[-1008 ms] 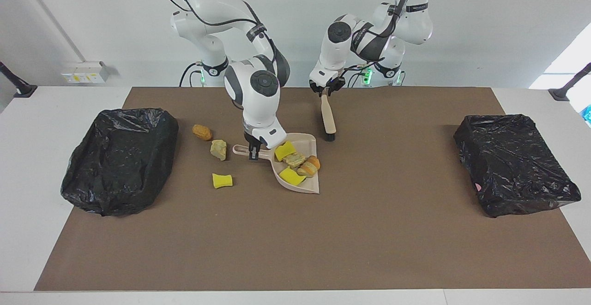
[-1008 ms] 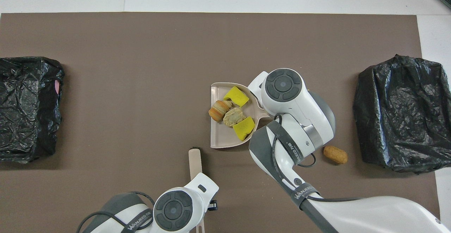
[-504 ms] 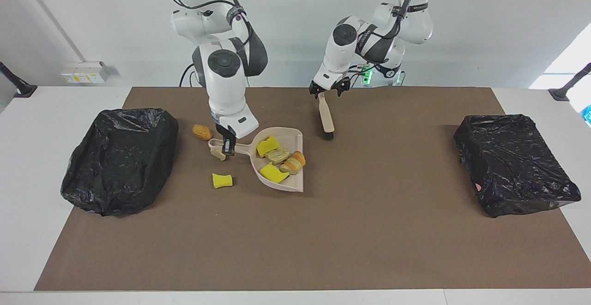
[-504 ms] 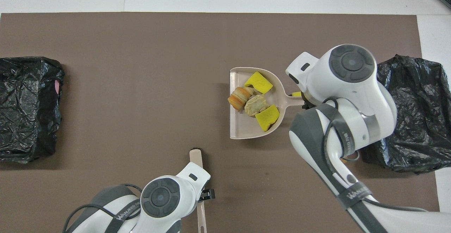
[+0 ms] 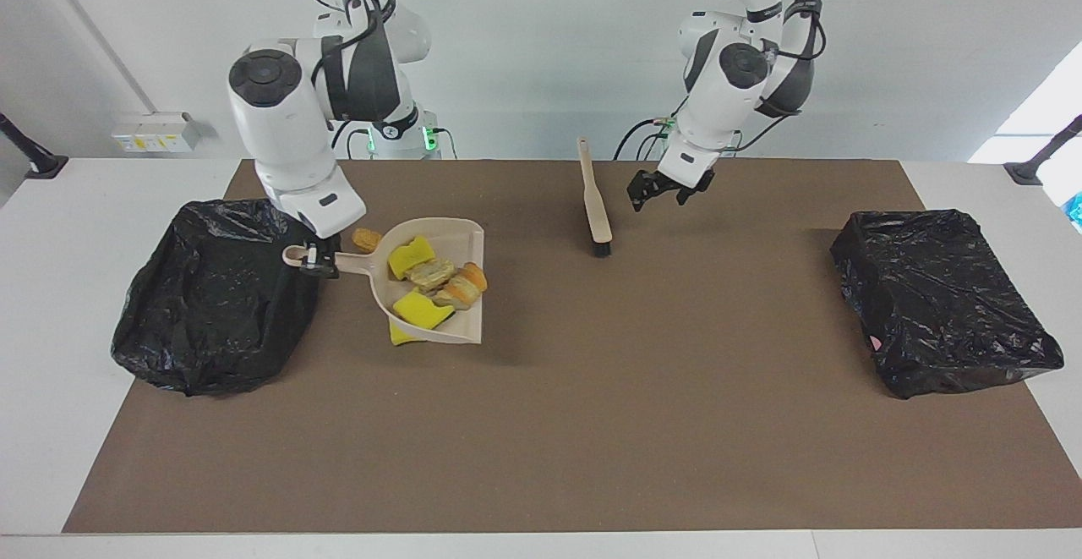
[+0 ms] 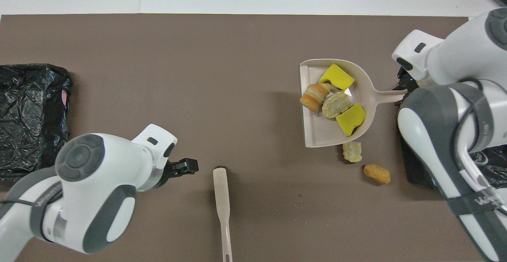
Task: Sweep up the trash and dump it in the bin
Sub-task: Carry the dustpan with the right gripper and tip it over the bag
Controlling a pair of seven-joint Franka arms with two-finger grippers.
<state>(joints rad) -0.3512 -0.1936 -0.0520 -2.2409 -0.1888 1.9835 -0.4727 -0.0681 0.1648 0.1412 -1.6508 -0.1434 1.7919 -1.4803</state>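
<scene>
My right gripper (image 5: 313,260) (image 6: 403,91) is shut on the handle of the beige dustpan (image 5: 465,246) (image 6: 317,135) and holds it above the mat, beside the black-bagged bin (image 5: 220,288) (image 6: 414,171) at the right arm's end. In the pan lies trash (image 5: 431,284) (image 6: 334,103): two yellow sponge pieces, a bread-like roll and a pale lump. On the mat lie a beige lump (image 6: 351,151), an orange chunk (image 5: 365,240) (image 6: 377,173) and a yellow sponge (image 5: 401,337) half hidden under the pan. My left gripper (image 5: 666,194) (image 6: 190,167) hangs open and empty beside the brush (image 5: 596,204) (image 6: 221,190).
A second black-bagged bin (image 5: 942,301) (image 6: 31,115) stands at the left arm's end of the table. The brown mat (image 5: 592,424) covers most of the white tabletop. The brush lies flat on the mat near the robots.
The right arm lifted the loaded dustpan and carried it toward the bin at its end. The left gripper opened, let go of the brush and drew away; the brush now lies flat.
</scene>
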